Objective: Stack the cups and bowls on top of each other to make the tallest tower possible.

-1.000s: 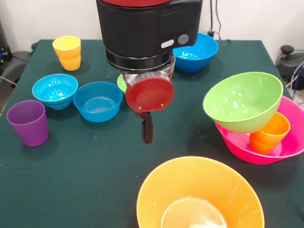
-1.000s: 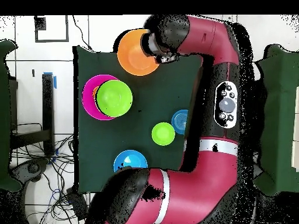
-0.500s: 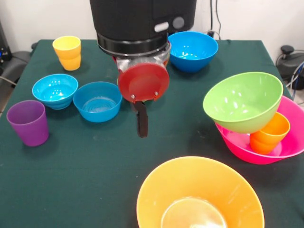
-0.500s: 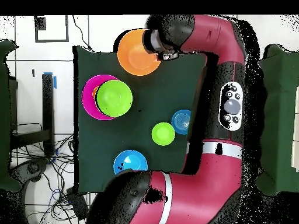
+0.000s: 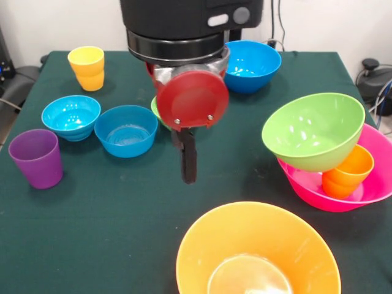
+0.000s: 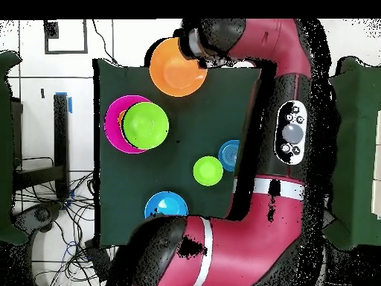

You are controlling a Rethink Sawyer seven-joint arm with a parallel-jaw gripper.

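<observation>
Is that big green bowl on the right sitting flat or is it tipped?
Tipped. The green bowl leans with its mouth angled toward the camera, propped on the orange cup standing inside the pink bowl.

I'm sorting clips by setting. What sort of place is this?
Probably a robotics lab: a green-covered table with plastic bowls, a big red robot arm over it, and loose cables on a tiled floor.

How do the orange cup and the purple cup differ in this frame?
The orange cup stands inside the pink bowl, while the purple cup stands upright on the table by itself. The orange cup has the green bowl resting tilted over it; the purple cup has nothing on it. They sit at opposite sides of the table. Both are small plastic tumblers with the mouth open.
</observation>
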